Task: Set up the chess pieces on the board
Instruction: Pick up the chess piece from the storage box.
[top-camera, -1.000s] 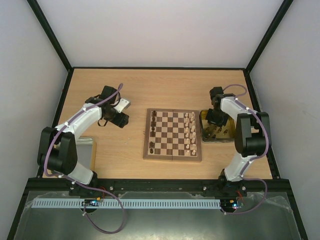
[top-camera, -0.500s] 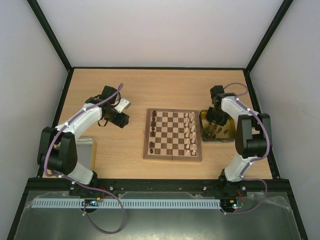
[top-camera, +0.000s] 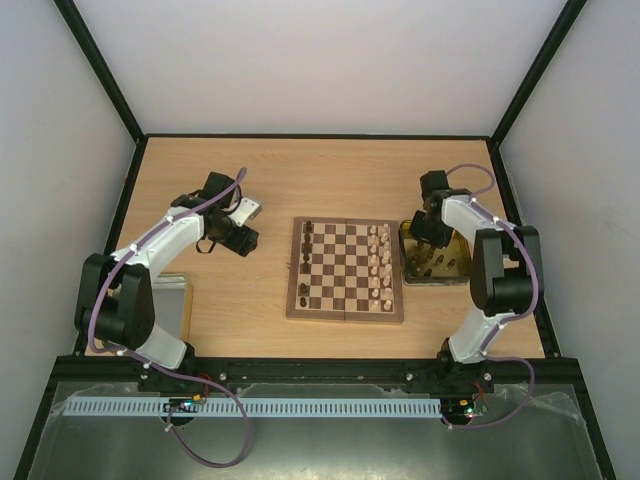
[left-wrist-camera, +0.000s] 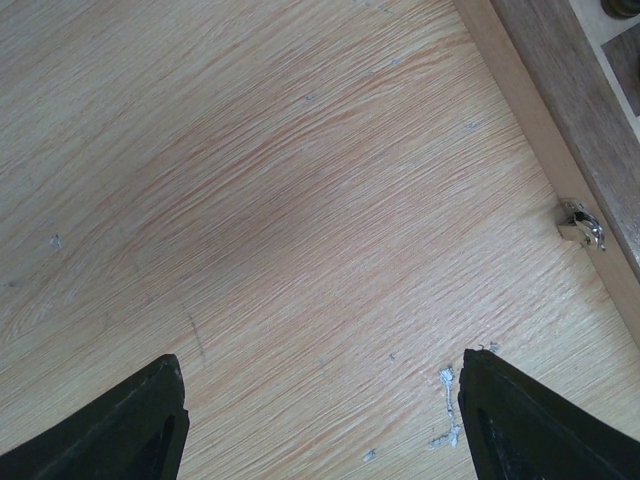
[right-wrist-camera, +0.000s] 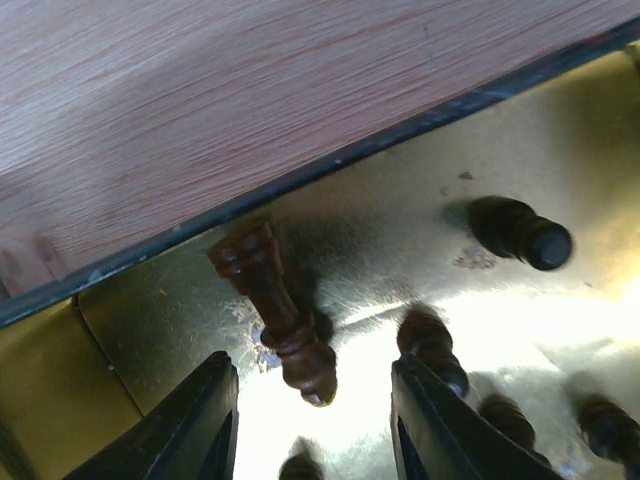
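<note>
The board (top-camera: 346, 270) lies mid-table, with pale chess pieces (top-camera: 380, 262) along its right columns and a few dark ones (top-camera: 305, 262) on its left column. My right gripper (top-camera: 428, 236) hangs open over the yellow tray (top-camera: 405, 232), where several dark pieces lie. In the right wrist view a dark piece (right-wrist-camera: 275, 310) lies on the tray (right-wrist-camera: 560, 120) just ahead of the open fingers (right-wrist-camera: 190, 430), not held; others (right-wrist-camera: 520, 232) lie around. My left gripper (top-camera: 240, 238) is open and empty over bare table left of the board, whose edge and clasp (left-wrist-camera: 580, 222) show.
The black enclosure frame (top-camera: 130, 190) rims the table. A grey plate (top-camera: 172, 300) lies at the near left by the left arm's base. The tray's dark rim (right-wrist-camera: 330, 165) crosses the right wrist view, with wooden table (right-wrist-camera: 200, 80) beyond it.
My right gripper has drawn back toward the far end of the tray, uncovering the dark pieces in it. The left arm has not moved.
</note>
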